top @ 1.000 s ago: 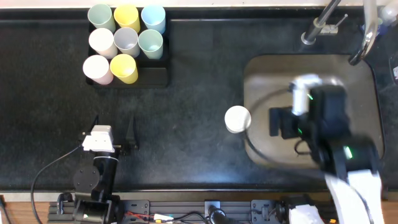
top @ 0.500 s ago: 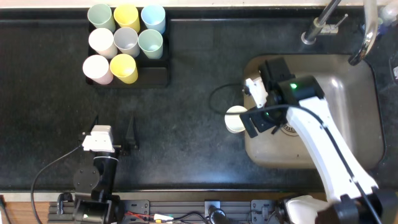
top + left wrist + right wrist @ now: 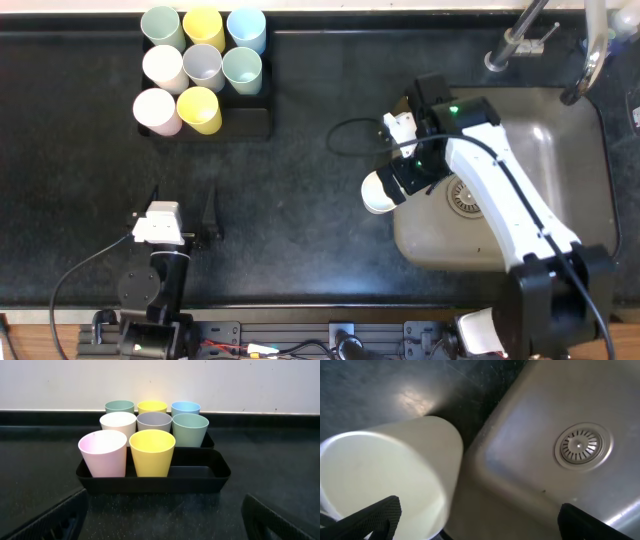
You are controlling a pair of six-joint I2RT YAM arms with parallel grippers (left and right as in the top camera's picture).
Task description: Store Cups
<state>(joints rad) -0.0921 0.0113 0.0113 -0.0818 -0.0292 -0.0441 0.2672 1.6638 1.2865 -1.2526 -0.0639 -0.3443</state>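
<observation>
A white cup (image 3: pixel 377 194) stands upright on the dark counter just off the sink's left rim. In the right wrist view this cup (image 3: pixel 385 480) lies close below, partly between the spread fingers and nearer one of them. My right gripper (image 3: pixel 405 178) hangs open over the cup and the sink edge, holding nothing. A black tray (image 3: pixel 252 124) at the back left holds several pastel cups (image 3: pixel 200 108); one corner slot is bare. My left gripper (image 3: pixel 185 207) rests open near the front left, facing the tray (image 3: pixel 200 477) and holding nothing.
The steel sink (image 3: pixel 560 150), with its drain (image 3: pixel 578 446), takes up the right side, and a faucet (image 3: pixel 520 35) stands behind it. A black cable (image 3: pixel 350 135) loops on the counter left of the right arm. Dark counter stretches between tray and sink.
The right arm swung from over the sink basin leftward to the sink's rim and now hangs over the white cup. The cup and the left arm have stayed put.
</observation>
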